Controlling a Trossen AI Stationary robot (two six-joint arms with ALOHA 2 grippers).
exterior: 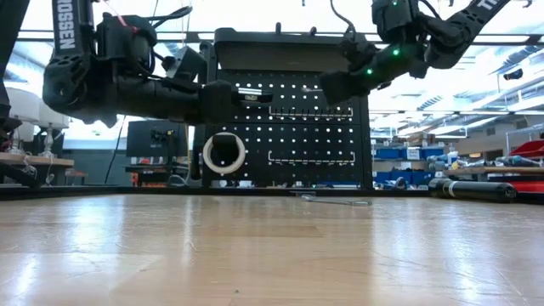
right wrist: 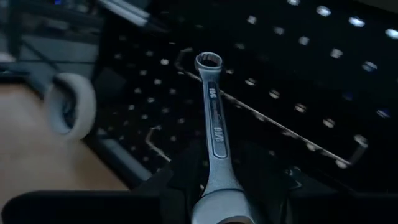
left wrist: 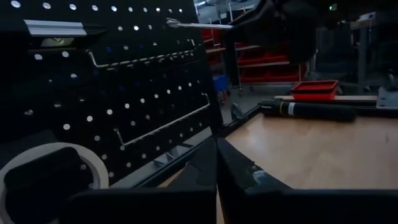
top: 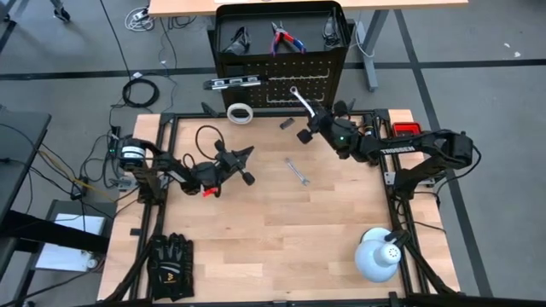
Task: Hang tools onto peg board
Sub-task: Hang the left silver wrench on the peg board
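**Q:** Which arm is at work, and what does it carry?

**A:** The right gripper [top: 309, 115] is raised at the far edge of the table [top: 281, 226], just in front of the peg board [top: 328, 85]. Its fingers are clamped on a silver wrench [right wrist: 212, 118], held by the lower shank; the ring end points toward the perforated panel, close to one of the pale wire hooks [right wrist: 298, 140]. Whether the ring touches the board cannot be told.

**Q:** Where is the other arm?

**A:** The left gripper [top: 243, 158] waits above the left half of the table, its fingers closed on nothing and aimed toward the board.

**Q:** Where do the remaining tools stand?

**A:** A second wrench [top: 297, 171] lies flat on the wood near the table's middle. The white tape roll [top: 241, 112] hangs low on the board's left side, and the silver level bar [top: 235, 83] sits high on the same side. The red-handled pliers [top: 284, 39] and the black-framed glasses [top: 235, 39] rest in the black shelf on top.

**Q:** What else occupies the table?

**A:** Black gloves [top: 171, 264] at the near left corner; a white dome lamp [top: 378, 256] at the near right.
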